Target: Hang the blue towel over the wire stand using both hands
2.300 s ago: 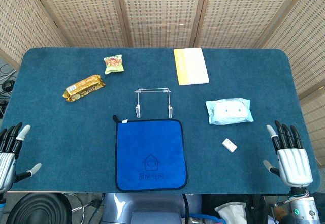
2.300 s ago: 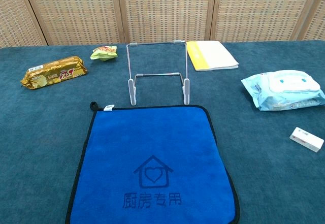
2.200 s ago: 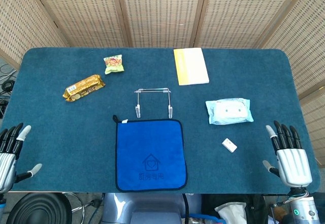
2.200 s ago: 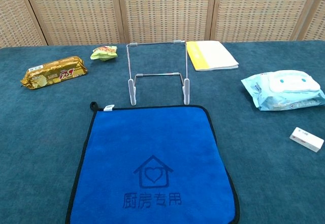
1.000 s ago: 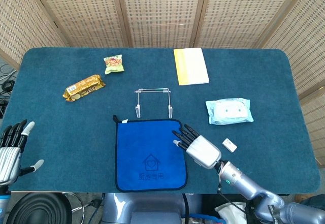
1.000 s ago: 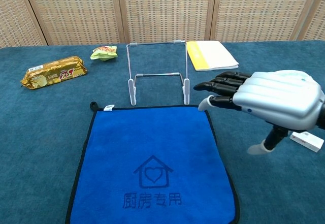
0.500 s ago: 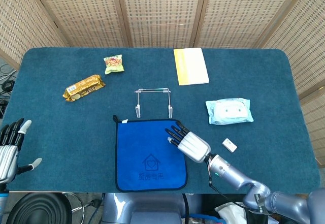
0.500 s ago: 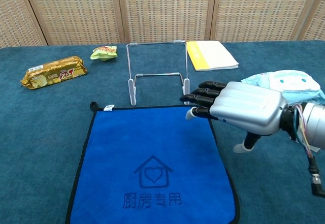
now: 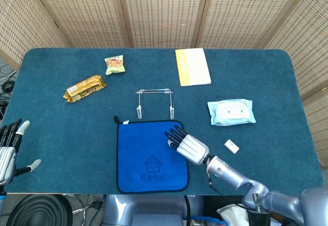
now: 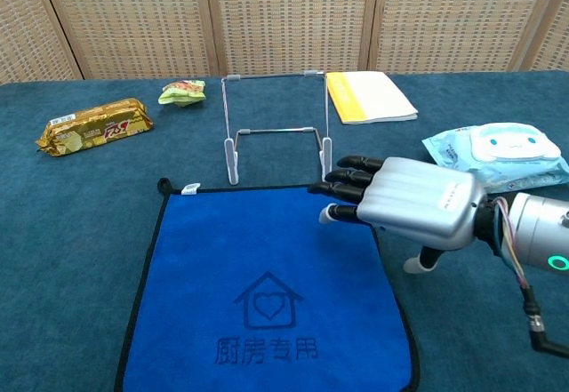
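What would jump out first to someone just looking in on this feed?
The blue towel lying flat at the near middle of the table, with the right hand stretched out, fingers apart, above its far right corner. Just beyond stands the wire stand, bare, while the left hand waits open at the table's near left edge.

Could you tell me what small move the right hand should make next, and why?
Probably lower the right hand onto the far right corner of the blue towel and pinch it: the hand hovers open there, and the towel lies flat before the wire stand.
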Motion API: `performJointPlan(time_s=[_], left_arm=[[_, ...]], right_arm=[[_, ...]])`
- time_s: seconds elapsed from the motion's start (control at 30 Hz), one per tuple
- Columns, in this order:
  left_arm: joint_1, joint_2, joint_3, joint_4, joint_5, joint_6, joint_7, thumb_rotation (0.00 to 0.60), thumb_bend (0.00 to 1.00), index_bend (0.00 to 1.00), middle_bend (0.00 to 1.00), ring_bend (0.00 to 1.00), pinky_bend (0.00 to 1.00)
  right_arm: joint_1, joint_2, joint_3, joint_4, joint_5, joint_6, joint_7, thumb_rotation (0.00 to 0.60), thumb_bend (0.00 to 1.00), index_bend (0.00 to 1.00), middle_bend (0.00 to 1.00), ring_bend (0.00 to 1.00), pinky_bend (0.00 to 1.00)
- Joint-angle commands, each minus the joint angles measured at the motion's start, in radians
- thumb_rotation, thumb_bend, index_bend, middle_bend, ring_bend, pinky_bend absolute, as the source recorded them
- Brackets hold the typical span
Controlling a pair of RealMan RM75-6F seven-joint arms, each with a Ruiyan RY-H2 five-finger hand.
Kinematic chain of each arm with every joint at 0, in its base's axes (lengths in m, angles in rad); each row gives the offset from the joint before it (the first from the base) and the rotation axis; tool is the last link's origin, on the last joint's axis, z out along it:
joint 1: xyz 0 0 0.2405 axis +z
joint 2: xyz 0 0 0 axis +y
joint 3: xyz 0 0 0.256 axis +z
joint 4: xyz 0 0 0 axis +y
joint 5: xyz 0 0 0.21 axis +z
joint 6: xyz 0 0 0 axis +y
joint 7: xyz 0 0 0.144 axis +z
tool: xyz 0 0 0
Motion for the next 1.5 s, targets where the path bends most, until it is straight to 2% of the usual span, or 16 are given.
performJointPlan(time_s=[0.03, 0.3, 0.57, 0.83, 1.2, 1.5], left_arm=[[0.0, 0.0, 0.001, 0.0, 0.001, 0.001, -0.002, 0.6, 0.01, 0.0, 0.0, 0.0, 0.0], [0.0, 0.001, 0.002, -0.002, 0.004, 0.002, 0.0, 0.6, 0.01, 0.0, 0.0, 0.0, 0.0], [-0.001, 0.002, 0.003, -0.002, 0.001, 0.001, -0.001, 0.6, 0.01, 0.0, 0.0, 0.0, 0.0], [-0.003, 0.002, 0.002, -0.003, -0.002, -0.003, 0.0, 0.6, 0.01, 0.0, 0.0, 0.0, 0.0], [-0.004, 0.002, 0.003, -0.005, -0.003, -0.003, 0.001, 0.6, 0.01, 0.0, 0.0, 0.0, 0.0], [-0.007, 0.0, 0.005, -0.002, 0.0, -0.009, 0.0, 0.6, 0.01, 0.0, 0.0, 0.0, 0.0]], right_arm=[[0.005, -0.009, -0.003, 0.005, 0.005, -0.002, -0.008, 0.6, 0.0, 0.18, 0.03, 0.0, 0.0], [0.017, -0.045, -0.004, 0.019, 0.028, -0.006, -0.024, 0.6, 0.02, 0.21, 0.04, 0.0, 0.0], [0.023, -0.073, 0.003, 0.017, 0.064, -0.003, -0.016, 0.6, 0.25, 0.34, 0.07, 0.0, 0.0], [0.027, -0.09, 0.004, 0.016, 0.08, 0.015, 0.008, 0.6, 0.41, 0.39, 0.08, 0.0, 0.0], [0.035, -0.089, 0.003, 0.003, 0.091, 0.025, 0.009, 0.6, 0.42, 0.41, 0.08, 0.0, 0.0], [0.036, -0.1, -0.007, 0.015, 0.1, 0.033, 0.019, 0.6, 0.43, 0.63, 0.09, 0.0, 0.0]])
